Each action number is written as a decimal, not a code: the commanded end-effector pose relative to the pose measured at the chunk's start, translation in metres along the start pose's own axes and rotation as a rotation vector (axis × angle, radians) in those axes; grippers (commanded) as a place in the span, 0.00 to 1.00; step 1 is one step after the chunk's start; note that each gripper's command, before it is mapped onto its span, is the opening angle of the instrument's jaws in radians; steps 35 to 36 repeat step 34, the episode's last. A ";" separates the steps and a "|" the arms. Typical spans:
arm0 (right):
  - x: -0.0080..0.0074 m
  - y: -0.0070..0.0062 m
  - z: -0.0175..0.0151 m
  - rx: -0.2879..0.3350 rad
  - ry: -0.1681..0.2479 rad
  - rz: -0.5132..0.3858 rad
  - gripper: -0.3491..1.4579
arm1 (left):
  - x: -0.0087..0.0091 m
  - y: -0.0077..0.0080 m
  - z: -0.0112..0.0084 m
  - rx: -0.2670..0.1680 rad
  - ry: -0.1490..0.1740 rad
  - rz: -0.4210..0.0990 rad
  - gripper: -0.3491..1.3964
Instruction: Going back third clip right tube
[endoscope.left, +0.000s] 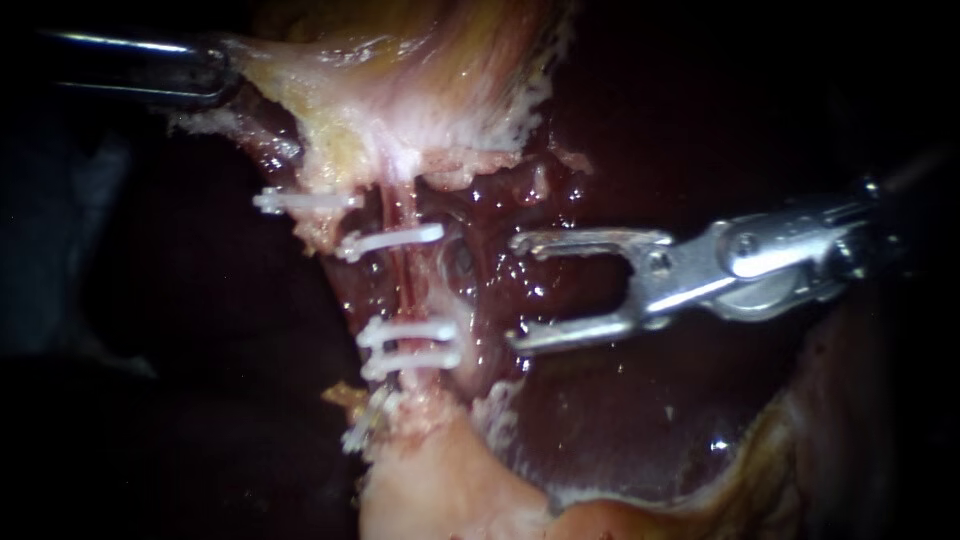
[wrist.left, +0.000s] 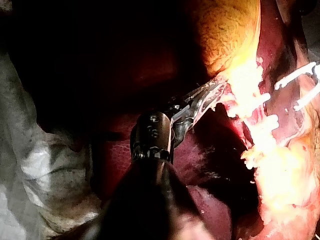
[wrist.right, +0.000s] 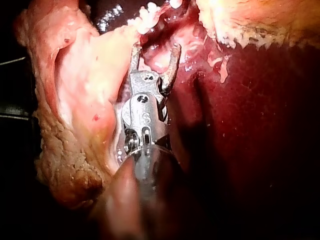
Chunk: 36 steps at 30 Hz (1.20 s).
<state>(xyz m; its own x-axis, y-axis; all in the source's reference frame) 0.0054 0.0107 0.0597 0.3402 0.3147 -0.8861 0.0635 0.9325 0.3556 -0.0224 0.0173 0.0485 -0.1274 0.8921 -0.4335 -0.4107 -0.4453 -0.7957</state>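
While my left instrument (wrist.left: 207, 94) grips the gallbladder (endoscope.left: 400, 80), my right instrument (endoscope.left: 518, 293) has its jaws open and empty just beside the tube (endoscope.left: 400, 285); I should withdraw straight, away from its clips (endoscope.left: 410, 330), without snagging.

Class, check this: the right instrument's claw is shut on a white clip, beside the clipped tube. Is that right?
Not quite. The endoscope view shows the right instrument's claw open and empty, a clear gap between its halves, holding no clip. It does sit beside the tube, which carries white clips.
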 end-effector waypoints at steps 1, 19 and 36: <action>-0.0001 0.0000 -0.0004 0.003 -0.001 -0.002 0.47 | 0.0000 0.0000 0.0000 0.000 0.000 0.000 0.00; -0.0006 -0.0003 -0.0017 0.008 0.000 -0.006 0.47 | -0.0024 -0.0009 0.0049 -0.001 0.003 0.016 0.00; -0.0005 -0.0004 -0.0019 0.009 0.000 -0.006 0.47 | -0.0034 -0.0008 0.0074 -0.013 -0.008 0.023 0.00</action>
